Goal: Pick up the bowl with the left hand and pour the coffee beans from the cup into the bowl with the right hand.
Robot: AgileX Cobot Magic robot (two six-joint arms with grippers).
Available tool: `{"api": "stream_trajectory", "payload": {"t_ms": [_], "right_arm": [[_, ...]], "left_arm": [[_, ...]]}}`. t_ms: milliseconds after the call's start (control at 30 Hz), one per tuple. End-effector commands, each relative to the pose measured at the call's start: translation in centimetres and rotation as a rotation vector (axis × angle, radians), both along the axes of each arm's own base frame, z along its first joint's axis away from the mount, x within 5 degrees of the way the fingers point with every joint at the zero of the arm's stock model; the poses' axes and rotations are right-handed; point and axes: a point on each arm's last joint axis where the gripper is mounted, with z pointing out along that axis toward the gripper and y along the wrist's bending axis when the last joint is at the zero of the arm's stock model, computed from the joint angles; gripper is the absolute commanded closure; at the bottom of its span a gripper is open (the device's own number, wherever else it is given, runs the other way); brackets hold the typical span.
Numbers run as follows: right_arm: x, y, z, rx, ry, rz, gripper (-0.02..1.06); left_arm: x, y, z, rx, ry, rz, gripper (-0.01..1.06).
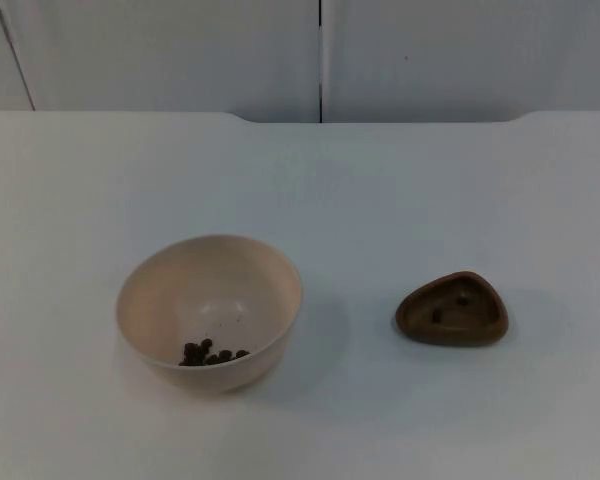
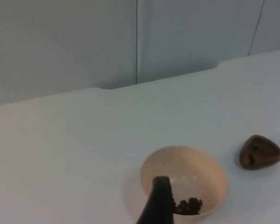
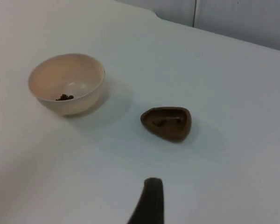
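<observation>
A white table (image 1: pixel 400 190) spreads from the near edge to a grey partition wall (image 1: pixel 180 55) at the far side; the wall is made of panels with a dark vertical seam (image 1: pixel 320 60) near its middle

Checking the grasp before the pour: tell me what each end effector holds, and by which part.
Nothing is held. The bowl and the cup both stand free on the table, with no end effector touching them.
</observation>
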Motion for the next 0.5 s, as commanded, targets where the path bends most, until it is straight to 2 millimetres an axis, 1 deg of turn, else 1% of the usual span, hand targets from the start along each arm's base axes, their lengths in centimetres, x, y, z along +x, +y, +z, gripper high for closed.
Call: {"api": "stream_trajectory", "payload": {"t_ms": [0,67,133,200,333,467], "right_arm": [[-0.6,-0.3,-0.3,-0.010,-0.010,0.008,0.33],[-0.8,-0.4,-0.5,-0.005,-0.023,0.007,0.33],[-1.0,-0.6,-1.3,-0.016,-0.031,-0.002,0.33],[-0.7,-0.5,-2.2,-0.035,0.004,-0.002,0.33],[-0.7,-0.5,-2.2,-0.034,0.006,-0.001,0.33],[-0.7,-0.5,-2.2,-0.036,0.004,-0.003,0.33]], "left_arm": [[-0.3,0.1,-0.4,0.017,0.013,-0.004,0.33],[-0.4,0.1,-0.5,0.023,0.021,-0.006,0.33],[-0.6,0.2,-0.8,0.047,0.049,-0.004,0.33],[-0.7,0.4,-1.2,0.074,0.088,-0.002,0.33],[-1.0,0.4,-1.5,0.083,0.110,-0.006,0.33],[-1.8,0.9,-1.5,0.086,0.057,0.010,0.33]]}}
